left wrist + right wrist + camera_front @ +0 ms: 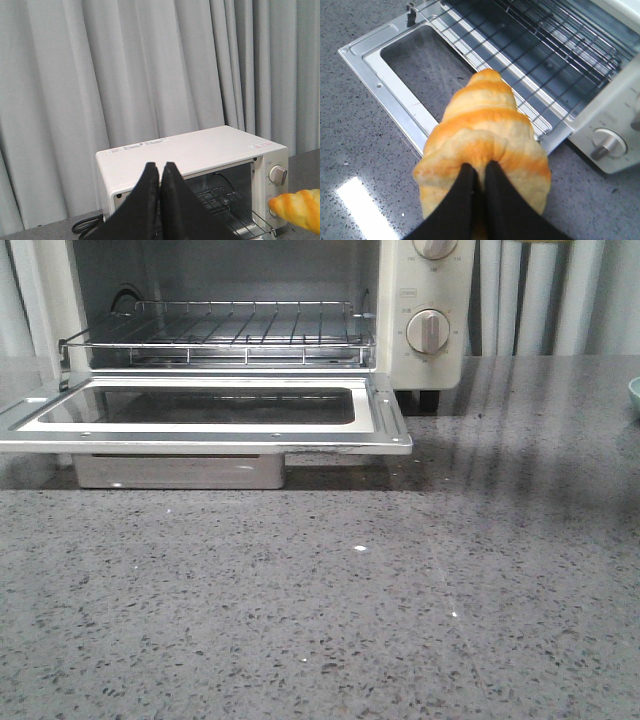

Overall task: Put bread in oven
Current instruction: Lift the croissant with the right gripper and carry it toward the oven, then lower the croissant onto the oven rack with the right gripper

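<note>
— Right gripper?
— Pinching the bread high to the right of the oven's lowered door, apparently clear of it.
— Left gripper?
— Fingers pressed together, empty, facing the oven.

A speckled grey desk runs back to pale pleated curtains, with a teal bowl's edge at far right.

oven rear-left on table | bread high to right of open door
</note>
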Controlling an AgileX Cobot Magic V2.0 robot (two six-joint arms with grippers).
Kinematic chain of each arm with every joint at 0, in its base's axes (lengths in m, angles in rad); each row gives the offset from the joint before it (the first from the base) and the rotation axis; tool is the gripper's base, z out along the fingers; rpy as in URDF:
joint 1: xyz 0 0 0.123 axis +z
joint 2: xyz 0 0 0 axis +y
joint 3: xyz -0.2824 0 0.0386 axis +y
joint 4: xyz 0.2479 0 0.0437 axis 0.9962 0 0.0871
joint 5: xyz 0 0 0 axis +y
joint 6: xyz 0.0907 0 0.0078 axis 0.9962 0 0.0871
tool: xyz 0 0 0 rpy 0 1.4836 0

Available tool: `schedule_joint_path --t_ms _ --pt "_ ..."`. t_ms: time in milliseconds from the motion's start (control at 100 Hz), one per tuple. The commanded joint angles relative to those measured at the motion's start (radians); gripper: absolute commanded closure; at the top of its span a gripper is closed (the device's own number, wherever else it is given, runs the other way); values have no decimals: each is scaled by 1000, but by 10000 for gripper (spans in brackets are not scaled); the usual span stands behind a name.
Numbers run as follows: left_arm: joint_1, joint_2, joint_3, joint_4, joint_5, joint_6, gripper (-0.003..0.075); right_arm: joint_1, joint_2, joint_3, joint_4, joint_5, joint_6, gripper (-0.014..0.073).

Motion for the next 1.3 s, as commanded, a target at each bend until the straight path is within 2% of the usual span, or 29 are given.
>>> schedule_joint_path --t_ms 0,840,1070,1290 --pt "-8 6 -33 0 -62 -2 742 16 26 -62 -2 -98 -30 669" --pt "-8 6 -32 0 -62 -2 742 62 386 -386 -17 -138 -74 669" --pt "-8 6 -32 0 -62 -2 742 60 439 -419 -39 -210 -74 669" --pt "-8 6 -32 0 -62 -2 742 58 471 -422 -127 -295 -74 669"
